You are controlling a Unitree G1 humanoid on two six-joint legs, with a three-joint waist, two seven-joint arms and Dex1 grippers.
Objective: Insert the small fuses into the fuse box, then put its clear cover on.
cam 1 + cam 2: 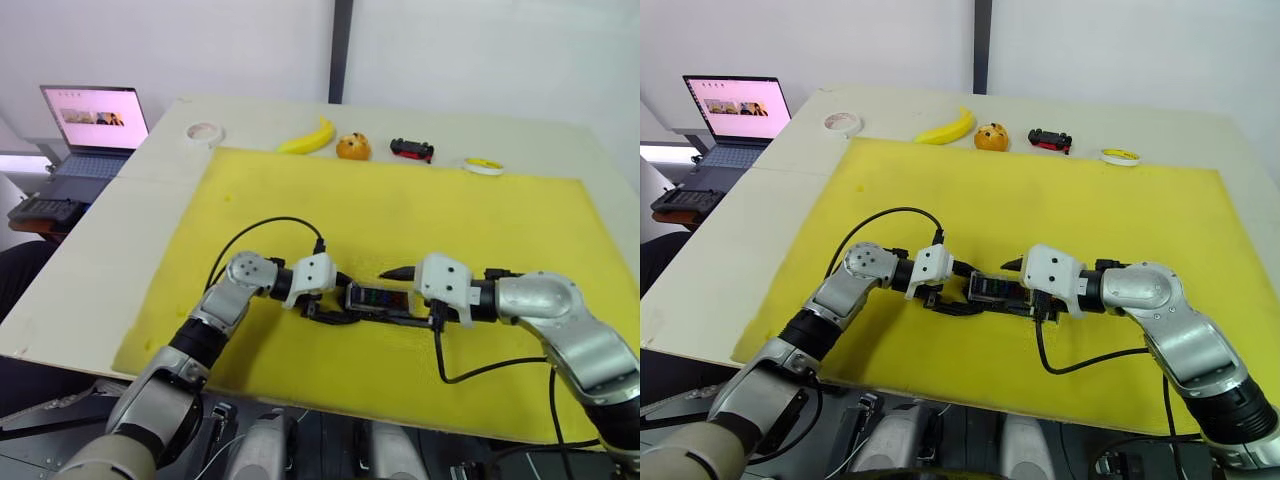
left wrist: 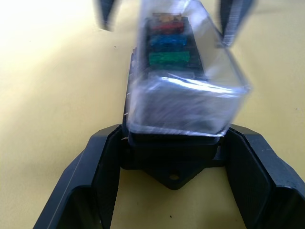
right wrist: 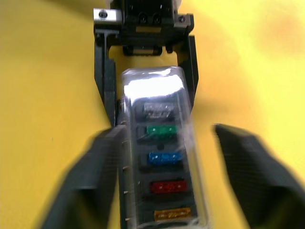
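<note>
While left hand (image 1: 338, 296) grips fuse box (image 2: 171, 162), clear cover (image 3: 159, 143) not yet seated

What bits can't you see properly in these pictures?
- Fuse box sides: in the left wrist view, the clear cover and left gripper fingers hide them.
- Nearest fuses: cut off by the right wrist view's edge.
- Right gripper fingers: blurred.

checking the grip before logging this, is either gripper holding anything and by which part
The left gripper clamps the black fuse box by the two sides of its near end. The right gripper is open, straddling the other end.
</note>
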